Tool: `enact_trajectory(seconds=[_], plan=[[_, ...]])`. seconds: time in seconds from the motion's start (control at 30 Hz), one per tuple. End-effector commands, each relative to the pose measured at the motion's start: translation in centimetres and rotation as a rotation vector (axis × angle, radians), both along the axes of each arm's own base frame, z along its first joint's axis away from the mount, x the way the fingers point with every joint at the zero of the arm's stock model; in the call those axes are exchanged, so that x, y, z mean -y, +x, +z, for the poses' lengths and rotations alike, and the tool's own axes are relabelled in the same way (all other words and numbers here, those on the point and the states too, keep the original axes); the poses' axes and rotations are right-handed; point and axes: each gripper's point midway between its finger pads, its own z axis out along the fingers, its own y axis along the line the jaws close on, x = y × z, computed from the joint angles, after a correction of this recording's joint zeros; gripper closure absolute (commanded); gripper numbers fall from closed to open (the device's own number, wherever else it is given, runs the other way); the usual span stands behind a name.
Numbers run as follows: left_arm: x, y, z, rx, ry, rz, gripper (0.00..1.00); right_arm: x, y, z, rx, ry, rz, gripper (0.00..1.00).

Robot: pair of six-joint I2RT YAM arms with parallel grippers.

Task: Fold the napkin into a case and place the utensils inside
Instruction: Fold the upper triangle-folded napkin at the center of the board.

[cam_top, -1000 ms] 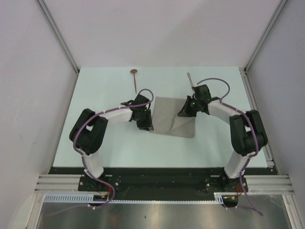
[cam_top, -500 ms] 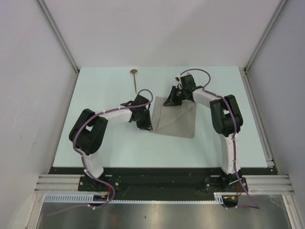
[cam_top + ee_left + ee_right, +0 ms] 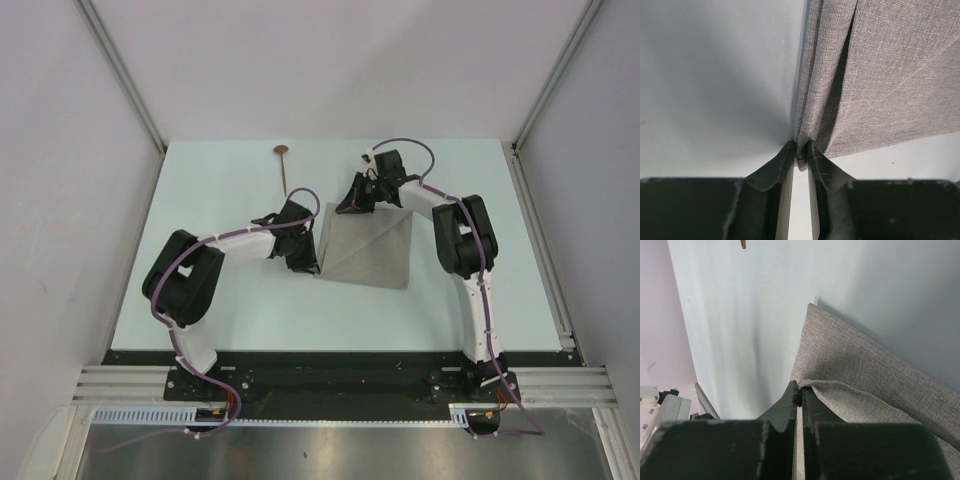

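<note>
Since a second ago, the right pincer (image 3: 351,206) has swept far-left, clamped on a corner of the soft grey-beige woven napkin (image 3: 375,252), laying a diagonal fold. The left pincer (image 3: 309,264) pinches the napkin's near-left corner. Beyond it lies the copper-bowled spoon (image 3: 283,165), untouched; folding has only begun.

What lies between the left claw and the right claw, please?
Only the napkin: in the top view its left edge runs from the left claw to the right claw, both gripping it.

Grey-beige napkin (image 3: 375,255) lies on the counter (image 3: 230,290), folded diagonally; copper-bowled spoon (image 3: 284,172) lies apart, far-left.
</note>
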Motion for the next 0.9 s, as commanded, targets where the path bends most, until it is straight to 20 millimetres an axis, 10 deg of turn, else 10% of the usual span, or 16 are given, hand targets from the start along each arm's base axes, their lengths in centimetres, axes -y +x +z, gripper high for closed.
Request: enact_trajectory(seconds=[0.0,0.87], plan=[[-1.3,-1.4,-0.2,-0.024,0.039,0.014,0.77,-0.9,1.6,2.0,0.048,0.073,0.016,1.0],[-1.4,-1.1,3.0,0.032,-0.011,0.034,0.69,-1.2,1.5,2.2,0.052,0.103,0.043,1.0]])
